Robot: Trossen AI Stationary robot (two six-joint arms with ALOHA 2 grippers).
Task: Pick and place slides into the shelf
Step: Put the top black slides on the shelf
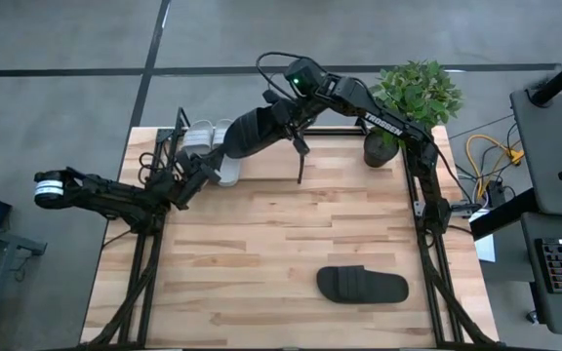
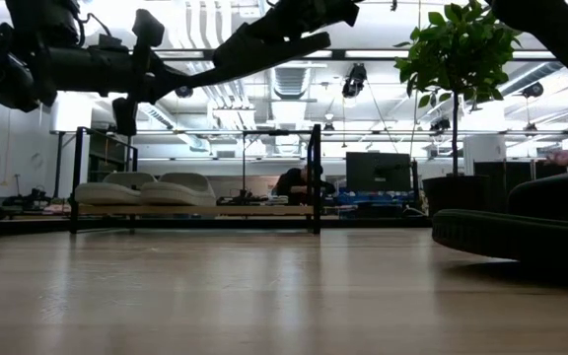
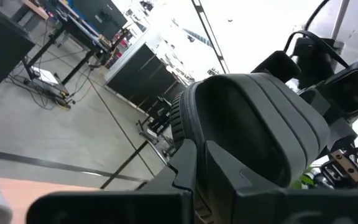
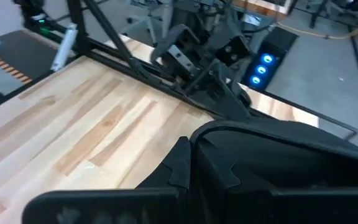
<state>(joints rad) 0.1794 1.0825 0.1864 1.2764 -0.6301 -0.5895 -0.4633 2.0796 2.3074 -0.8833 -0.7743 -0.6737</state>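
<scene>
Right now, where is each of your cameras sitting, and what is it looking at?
High view: above the table, looking straight down; both dark arms show, with the black slide lying on the wood.
Low view: at table-top height, looking level at the thin black rod shelf; arms cross overhead.
Left wrist view: on the left arm, facing the black slide held up.
Right wrist view: on the right arm, facing the light wooden table; the right end effector is shut on that slide.
Shared: high and low views both show the grey-white slides in the shelf.

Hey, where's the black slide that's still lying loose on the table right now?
In the high view the black slide lies flat on the table, on the right arm's side, far from the shelf.
</scene>
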